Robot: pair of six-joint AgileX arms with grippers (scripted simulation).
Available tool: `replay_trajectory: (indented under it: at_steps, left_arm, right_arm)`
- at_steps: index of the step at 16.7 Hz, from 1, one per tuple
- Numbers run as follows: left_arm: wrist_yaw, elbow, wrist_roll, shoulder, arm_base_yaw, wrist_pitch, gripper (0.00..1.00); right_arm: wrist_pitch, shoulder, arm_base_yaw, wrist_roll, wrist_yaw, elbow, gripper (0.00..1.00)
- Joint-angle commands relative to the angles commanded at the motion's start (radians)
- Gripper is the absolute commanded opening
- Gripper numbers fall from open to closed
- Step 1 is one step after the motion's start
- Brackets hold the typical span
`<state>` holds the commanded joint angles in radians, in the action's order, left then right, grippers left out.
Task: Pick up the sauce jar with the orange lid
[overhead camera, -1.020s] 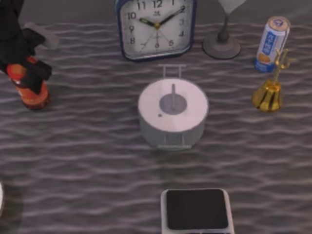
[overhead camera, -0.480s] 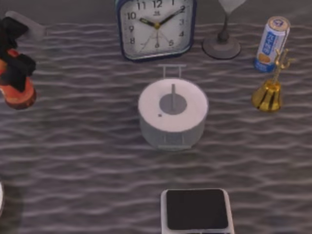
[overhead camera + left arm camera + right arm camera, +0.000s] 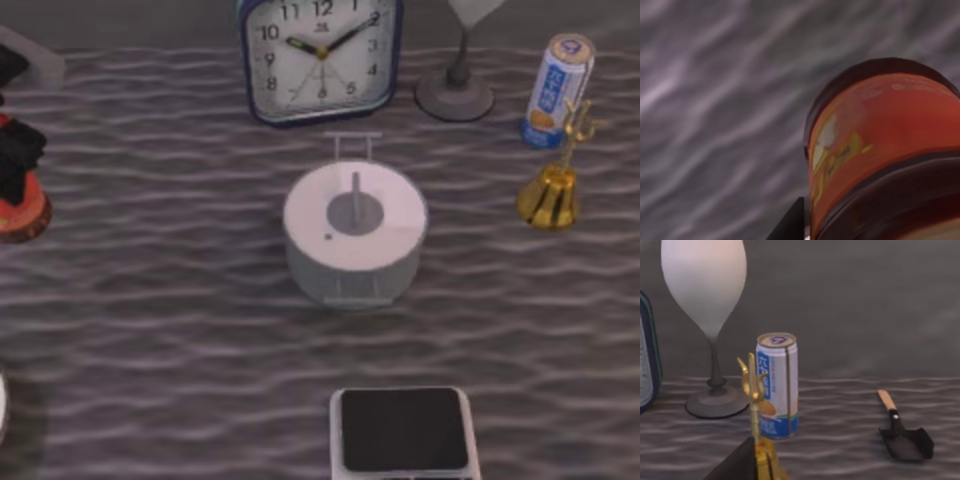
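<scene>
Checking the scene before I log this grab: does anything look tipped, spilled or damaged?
Nothing stands out. The sauce jar is held in the left hand at the table's left edge; the clock, can and bell stand upright, unspilled.

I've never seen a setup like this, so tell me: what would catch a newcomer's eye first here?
Probably the big alarm clock at the table's far edge, with the round white pot just in front of it in the middle. At the far left edge the left gripper holds the sauce jar. On the right, a gold bell stands beside a blue-and-white can.
</scene>
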<state>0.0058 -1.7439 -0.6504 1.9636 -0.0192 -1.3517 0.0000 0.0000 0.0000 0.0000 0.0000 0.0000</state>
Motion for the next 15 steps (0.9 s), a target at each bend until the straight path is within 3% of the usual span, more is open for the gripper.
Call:
replay_trajectory:
  at_steps: [3,6,15]
  left_arm:
    - [-0.001,-0.006,0.012,0.008,0.011,0.002,0.00]
    - [-0.004,-0.027,0.111,0.044,0.048,0.004,0.00]
    - [-0.019,-0.124,0.759,0.191,0.249,0.053,0.00]
  right_arm:
    - [0.000,0.000,0.000,0.000,0.000,0.000,1.00]
    - [0.000,0.000,0.000,0.000,0.000,0.000,1.00]
    - [0.000,0.000,0.000,0.000,0.000,0.000,1.00]
